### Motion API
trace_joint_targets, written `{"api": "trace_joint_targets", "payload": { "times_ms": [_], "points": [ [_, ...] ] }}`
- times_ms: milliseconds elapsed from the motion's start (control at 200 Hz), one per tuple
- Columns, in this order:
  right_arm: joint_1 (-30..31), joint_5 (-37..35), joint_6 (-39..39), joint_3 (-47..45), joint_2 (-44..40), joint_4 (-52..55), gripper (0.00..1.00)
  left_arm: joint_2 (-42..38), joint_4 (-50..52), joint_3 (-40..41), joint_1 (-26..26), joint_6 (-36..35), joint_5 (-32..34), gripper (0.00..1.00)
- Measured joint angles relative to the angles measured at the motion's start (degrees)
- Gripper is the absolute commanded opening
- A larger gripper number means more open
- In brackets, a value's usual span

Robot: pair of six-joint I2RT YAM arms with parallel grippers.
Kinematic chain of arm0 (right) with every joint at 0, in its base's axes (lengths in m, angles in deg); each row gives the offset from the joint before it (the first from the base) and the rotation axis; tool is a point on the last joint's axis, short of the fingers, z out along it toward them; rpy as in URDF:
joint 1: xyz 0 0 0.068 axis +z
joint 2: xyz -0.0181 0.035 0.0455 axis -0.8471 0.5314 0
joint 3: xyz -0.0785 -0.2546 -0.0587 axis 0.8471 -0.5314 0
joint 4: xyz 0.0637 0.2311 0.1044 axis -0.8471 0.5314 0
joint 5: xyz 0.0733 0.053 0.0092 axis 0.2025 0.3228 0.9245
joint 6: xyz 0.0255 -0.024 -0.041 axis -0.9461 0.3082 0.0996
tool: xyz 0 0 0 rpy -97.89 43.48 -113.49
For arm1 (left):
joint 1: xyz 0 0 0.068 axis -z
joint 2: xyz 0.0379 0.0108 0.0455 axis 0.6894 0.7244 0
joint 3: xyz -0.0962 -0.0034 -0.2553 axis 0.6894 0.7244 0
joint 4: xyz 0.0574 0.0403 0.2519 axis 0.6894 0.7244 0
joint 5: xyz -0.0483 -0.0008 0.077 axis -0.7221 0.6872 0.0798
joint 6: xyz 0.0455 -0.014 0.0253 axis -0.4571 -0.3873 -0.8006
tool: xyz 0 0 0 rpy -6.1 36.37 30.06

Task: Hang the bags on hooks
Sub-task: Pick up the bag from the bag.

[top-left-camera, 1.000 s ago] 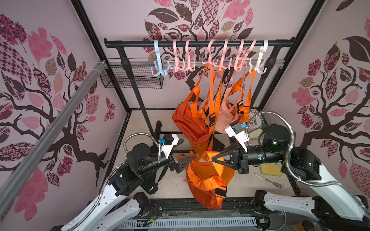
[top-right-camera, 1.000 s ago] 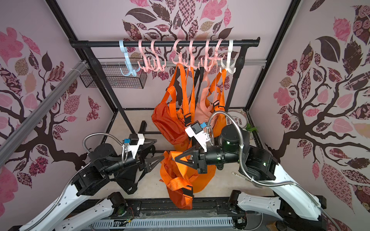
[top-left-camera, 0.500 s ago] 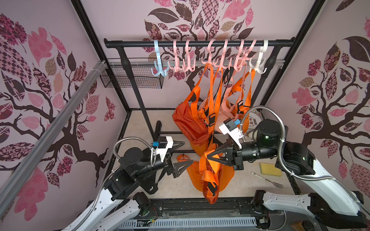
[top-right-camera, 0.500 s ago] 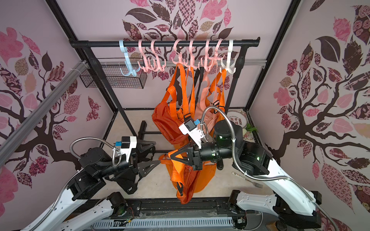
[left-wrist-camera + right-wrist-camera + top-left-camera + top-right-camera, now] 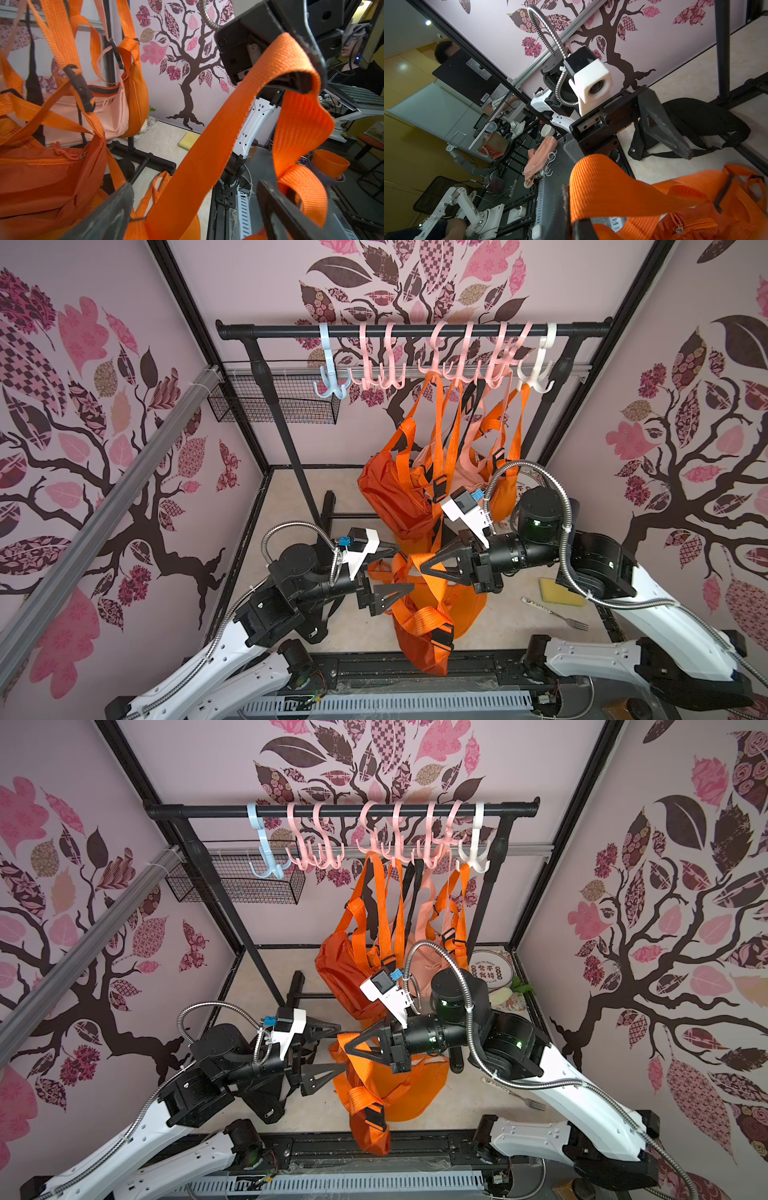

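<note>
Little could be read. The plate (image 5: pixel 492 974) at the back right of the bench (image 5: pixel 461 1102) carried Chinese characters inside a patterned ring, too small in a top view to make out. The right wrist view alone caught a barcode sticker (image 5: pixel 485 96) on a black panel (image 5: pixel 452 76) beyond the bench. The bag (image 5: pixel 465 610) hung low in front of the other bags (image 5: pixel 395 497), on no hook. It was carried by its strap (image 5: pixel 415 563) in the right claw (image 5: pixel 423 568), which was pinched tight on the webbing, as both top views showed. The left claw (image 5: pixel 401 568) stood wide. Its wrist view showed what the top views did not: the strap (image 5: pixel 207 145) ran up between its spread fingers (image 5: pixel 108 216) and folded over the right claw above. Whether the strap touched those fingers could not be told. The rail (image 5: pixel 291 330) bore a blue hook (image 5: pixel 330 373), pink hooks (image 5: pixel 453 369) and a white hook (image 5: pixel 536 373), and the other bags hung from its right half. A sponge (image 5: pixel 561 591) and a fork (image 5: pixel 557 614) lay on the bench at right. A black bag (image 5: pixel 695 122) lay on the bench near the left claw, and only the right wrist view showed a peach bag (image 5: pixel 539 158) with loose hooks (image 5: pixel 550 162) beyond the bench. Only the left wrist view showed an orange cup (image 5: pixel 330 166) and a person (image 5: pixel 353 47) in a headset at a keyboard (image 5: pixel 357 95).
</note>
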Motion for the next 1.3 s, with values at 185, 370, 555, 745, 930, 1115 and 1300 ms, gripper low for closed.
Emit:
{"api": "trace_joint_targets", "payload": {
  "times_ms": [185, 370, 555, 745, 930, 1115, 1300],
  "points": [
    [0.9, 1.5, -0.5, 0.2, 0.4, -1.0, 0.0, 2.3, 0.3, 0.0, 2.3, -2.3, 4.6, 0.7],
    [1.0, 0.8, 0.8, 3.4, 0.2, 1.8, 0.0, 1.0, 3.5, 0.0, 2.3, -4.7, 10.4, 0.33],
    [1.0, 4.2, 0.2, 3.8, -0.3, 0.3, 0.0, 1.5, 3.1, -0.1, 2.3, -5.4, 10.7, 0.53],
    [1.0, 6.0, -0.3, 2.3, -0.3, -0.7, 0.0, 3.4, 2.8, -0.2, 2.3, -5.4, 7.6, 0.75],
    [1.0, 5.6, 0.1, 2.2, -0.3, -0.4, 0.0, -0.6, 2.7, -0.1, 2.4, -4.1, 6.0, 0.84],
    [1.0, 4.7, 0.3, 2.2, 0.0, -0.3, 0.0, -3.1, 2.0, 0.0, 2.4, -3.8, 5.2, 0.86],
    [1.0, 3.8, 0.5, 2.2, 0.4, -0.3, 0.0, -1.9, 2.4, 0.0, 2.4, -4.0, 4.8, 0.88]
  ]
}}
